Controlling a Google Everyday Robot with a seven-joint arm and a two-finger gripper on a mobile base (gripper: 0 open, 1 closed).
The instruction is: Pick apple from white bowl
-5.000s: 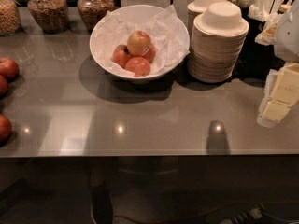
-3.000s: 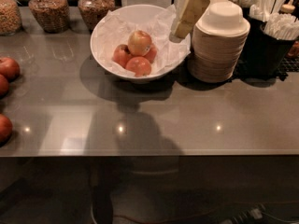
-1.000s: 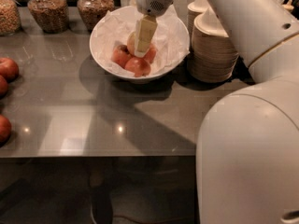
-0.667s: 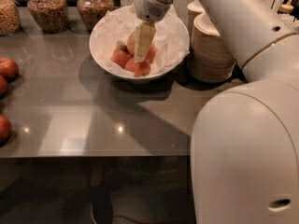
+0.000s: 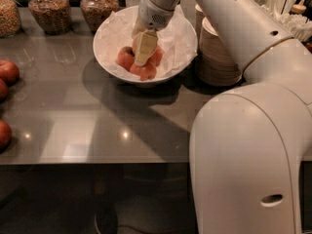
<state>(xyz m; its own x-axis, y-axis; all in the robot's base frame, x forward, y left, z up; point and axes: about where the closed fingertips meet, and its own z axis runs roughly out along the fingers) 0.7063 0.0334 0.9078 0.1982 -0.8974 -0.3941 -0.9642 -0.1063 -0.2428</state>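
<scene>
The white bowl (image 5: 103, 57), lined with crinkled white paper, stands at the back middle of the grey table. My gripper (image 5: 145, 50) reaches down into it from above and sits right over the spot where the pale apple lies. That apple is almost wholly hidden behind the gripper. Deeper red-orange apples (image 5: 125, 58) show around the gripper, one to its left, one in front (image 5: 145, 72) and one to its right (image 5: 157, 56).
A stack of cream disposable bowls (image 5: 217, 57) stands right of the white bowl. Jars (image 5: 48, 11) line the back left. Dark red apples (image 5: 7, 72) lie at the left edge. A cutlery holder (image 5: 287, 13) is back right. My arm (image 5: 243, 130) covers the front right.
My gripper swung in from the right, passed over the stacked bowls and came down into the white bowl. In the last second it sank slightly lower over the pale apple.
</scene>
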